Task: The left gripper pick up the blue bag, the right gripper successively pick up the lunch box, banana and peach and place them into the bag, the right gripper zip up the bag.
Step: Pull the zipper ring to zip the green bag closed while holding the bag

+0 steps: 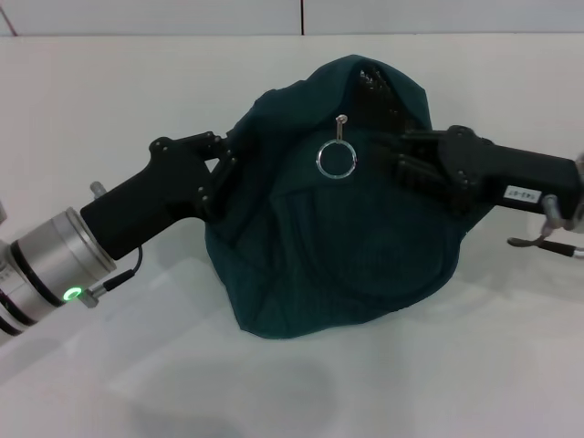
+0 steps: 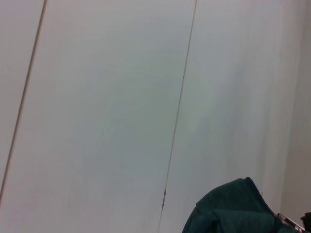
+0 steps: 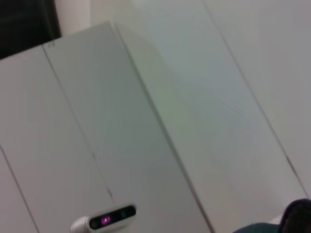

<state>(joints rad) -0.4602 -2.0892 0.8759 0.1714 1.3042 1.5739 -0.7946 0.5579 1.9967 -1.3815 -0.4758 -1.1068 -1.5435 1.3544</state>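
— Since no lunch box, banana or peach shows anywhere, where are we?

— Loading looks finished, I'd say. My left pincer [image 1: 222, 173] grips the blue bag [image 1: 328, 246], which sits on the tabletop [image 1: 137, 383]. My right pincer [image 1: 401, 155] presses against it beside the ring pull [image 1: 336, 160]; I can't tell its fingers. Zipping seems left.

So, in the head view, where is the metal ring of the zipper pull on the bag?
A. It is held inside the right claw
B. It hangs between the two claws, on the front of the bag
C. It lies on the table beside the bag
B: the metal ring hangs on the front of the bag, between the left claw and the right claw, touching neither.
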